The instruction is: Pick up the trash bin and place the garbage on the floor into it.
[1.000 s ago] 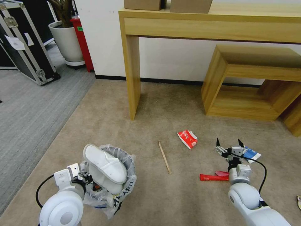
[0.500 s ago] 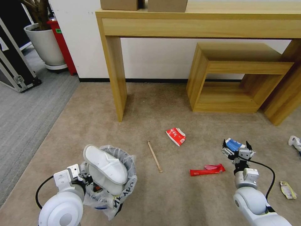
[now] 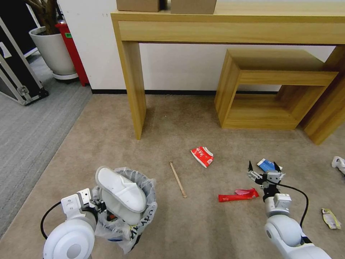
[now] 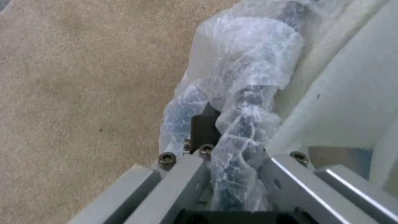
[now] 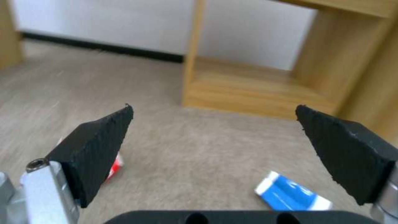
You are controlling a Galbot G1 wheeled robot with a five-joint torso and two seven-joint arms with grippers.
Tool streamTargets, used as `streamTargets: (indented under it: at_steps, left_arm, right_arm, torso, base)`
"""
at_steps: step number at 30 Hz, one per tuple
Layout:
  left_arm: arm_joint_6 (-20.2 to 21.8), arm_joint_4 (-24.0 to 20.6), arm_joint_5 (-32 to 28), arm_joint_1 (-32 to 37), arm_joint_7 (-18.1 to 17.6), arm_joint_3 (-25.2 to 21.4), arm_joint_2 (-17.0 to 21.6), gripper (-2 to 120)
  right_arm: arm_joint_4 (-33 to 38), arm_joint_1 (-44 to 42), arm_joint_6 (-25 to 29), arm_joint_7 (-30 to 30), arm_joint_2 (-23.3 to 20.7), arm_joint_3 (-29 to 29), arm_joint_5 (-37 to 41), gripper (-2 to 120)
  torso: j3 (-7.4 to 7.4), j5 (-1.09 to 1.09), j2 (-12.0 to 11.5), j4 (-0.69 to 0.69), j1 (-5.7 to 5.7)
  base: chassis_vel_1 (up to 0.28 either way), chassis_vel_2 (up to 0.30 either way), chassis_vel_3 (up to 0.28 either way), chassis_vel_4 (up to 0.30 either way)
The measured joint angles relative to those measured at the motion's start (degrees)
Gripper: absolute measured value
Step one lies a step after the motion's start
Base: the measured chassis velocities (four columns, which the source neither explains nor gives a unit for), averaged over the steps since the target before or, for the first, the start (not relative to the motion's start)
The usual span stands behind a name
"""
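Note:
The black trash bin (image 3: 138, 219), lined with a crinkly plastic bag (image 4: 244, 93), hangs at lower left, and my left gripper (image 3: 92, 203) is shut on its rim (image 4: 232, 161). A white slipper (image 3: 120, 189) lies across the bin's mouth. My right gripper (image 3: 264, 172) is open just above the floor (image 3: 201, 230), its fingers spread wide (image 5: 213, 109). A blue-white packet (image 3: 267, 164) (image 5: 292, 194) lies just beyond it. The red wrapper (image 3: 239, 196), the red-white carton (image 3: 202, 156) and the wooden stick (image 3: 178, 178) lie on the carpet between the arms.
A wooden desk leg (image 3: 134, 90) and a low wooden shelf (image 3: 266, 90) stand ahead against the wall. Grey ribbed carpet (image 3: 28, 129), a plant pot (image 3: 54, 50) and a black case (image 3: 14, 82) are at the left. Crumpled white paper (image 3: 338, 162) and a small packet (image 3: 330, 218) lie far right.
The camera swung right a second ago. My right gripper has since drawn slightly left and back from the blue-white packet. The left gripper still holds the bin.

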Motion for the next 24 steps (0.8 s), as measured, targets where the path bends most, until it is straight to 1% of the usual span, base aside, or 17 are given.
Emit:
streamTargets:
  at_steps: [1, 2, 3, 5, 7, 8, 9, 10, 11, 12, 13, 14, 15, 17, 19, 20, 24]
  left_arm:
    - [0.02, 0.03, -0.02, -0.12, -0.02, 0.0, 0.16, 0]
    - [0.07, 0.03, -0.06, -0.19, -0.05, 0.0, 0.36, 0]
    - [0.07, 0.03, -0.06, -0.19, -0.05, 0.0, 0.36, 0]
    - [0.13, 0.02, -0.04, -0.19, -0.11, 0.04, 0.6, 0]
    - [0.21, 0.05, 0.21, 0.0, -0.07, 0.07, 0.64, 0]
    - [0.21, 0.05, 0.21, 0.0, -0.07, 0.07, 0.64, 0]
    - [0.23, 0.12, 0.29, 0.02, -0.14, 0.07, 0.57, 0]
    - [0.24, 0.21, 0.43, -0.03, -0.25, 0.11, 0.49, 0]
    - [0.24, 0.21, 0.43, -0.03, -0.25, 0.11, 0.49, 0]
    - [0.26, 0.33, 0.51, -0.19, -0.29, 0.22, 0.46, 0]
    - [0.27, 0.5, 0.69, -0.24, -0.29, 0.27, 0.23, 0]
    - [0.29, 0.72, 0.98, -0.16, -0.15, 0.29, -0.14, 0]
    - [0.28, 0.98, 1.26, -0.09, -0.07, 0.28, -0.46, 0]
    - [0.28, 1.27, 1.51, -0.06, -0.08, 0.28, -0.72, 0]
    - [0.23, 1.83, 1.98, -0.23, -0.27, 0.48, -1.39, 0]
    - [0.23, 1.83, 1.98, -0.23, -0.27, 0.48, -1.39, 0]
    - [0.17, 2.23, 2.09, -0.53, -0.25, 0.81, -1.71, 0]
  right_arm:
    - [-1.3, 1.14, 0.22, -2.53, -1.44, -1.0, 0.48, 100]
    - [-3.27, 2.88, 0.52, -7.21, -3.89, -2.6, 1.8, 100]
    - [-3.27, 2.88, 0.52, -7.21, -3.89, -2.6, 1.8, 100]
    - [-5.77, 5.58, 1.93, -11.81, -6.79, -5.18, 3.54, 100]
    - [-12.01, 13.46, 5.49, -23.14, -13.37, -12.76, 5.25, 100]
    - [-12.01, 13.46, 5.49, -23.14, -13.37, -12.76, 5.25, 100]
    - [-14.98, 16.58, 7.2, -28.13, -15.52, -15.56, 4.91, 100]
    - [-19.47, 20.29, 9.88, -35.57, -18.07, -18.71, 3.99, 100]
    - [-19.47, 20.29, 9.88, -35.57, -18.07, -18.71, 3.99, 100]
    - [-22.43, 22.72, 11.61, -41.31, -19.43, -20.46, 2.14, 100]
    - [-26.48, 26.68, 14.0, -48.22, -20.21, -22.61, -1.54, 100]
    - [-29.64, 30.72, 15.59, -51.38, -20.28, -25.04, -3.99, 100]
    - [-31.21, 32.97, 15.86, -52.24, -20.28, -27.04, -4.45, 100]
    - [-32.63, 34.44, 15.93, -53.19, -20.05, -28.45, -4.53, 100]
    - [-36.89, 37.66, 16.9, -55.77, -17.88, -31.06, -6.68, 100]
    - [-36.89, 37.66, 16.9, -55.77, -17.88, -31.06, -6.68, 100]
    - [-41.14, 40.44, 17.15, -58.43, -14.9, -33.8, -7.34, 100]
  torso:
    - [0.0, 0.0, 0.0, 0.0, 0.0]
    - [0.0, 0.0, 0.0, 0.0, 0.0]
    - [0.0, 0.0, 0.0, 0.0, 0.0]
    - [0.01, 0.0, 0.0, -0.01, 0.0]
    - [0.01, 0.0, 0.0, 0.03, 0.0]
    - [0.01, 0.0, 0.0, 0.03, 0.0]
    - [0.01, -0.01, 0.0, 0.03, 0.0]
    - [0.01, -0.03, 0.0, 0.05, 0.0]
    - [0.01, -0.03, 0.0, 0.05, 0.0]
    - [0.01, -0.03, 0.0, 0.02, 0.0]
    - [0.01, -0.02, 0.0, -0.05, 0.0]
    - [0.01, -0.01, 0.0, -0.03, 0.0]
    - [0.0, -0.02, 0.0, -0.01, 0.0]
    - [0.0, -0.04, 0.0, 0.0, 0.0]
    - [0.0, -0.02, 0.0, 0.02, 0.0]
    - [0.0, -0.02, 0.0, 0.02, 0.0]
    - [0.0, 0.0, 0.0, 0.01, 0.0]
  base:
    - [0.0, 0.0, 0.0, 0.0]
    - [0.0, 0.0, 0.0, 0.0]
    - [0.0, 0.0, 0.0, 0.0]
    - [0.0, 0.0, 0.0, 0.0]
    - [0.0, 0.0, 0.0, 0.0]
    - [0.0, 0.0, 0.0, 0.0]
    - [0.0, 0.0, 0.0, 0.0]
    - [0.0, 0.0, 0.0, 0.0]
    - [0.0, 0.0, 0.0, 0.0]
    - [0.0, 0.0, 0.0, 0.0]
    - [0.0, 0.0, 0.0, 0.0]
    - [0.0, 0.0, 0.0, 0.0]
    - [0.0, 0.0, 0.0, 0.0]
    - [0.0, 0.0, 0.0, 0.0]
    - [0.0, 0.0, 0.0, 0.0]
    - [0.0, 0.0, 0.0, 0.0]
    - [0.0, 0.0, 0.0, 0.0]
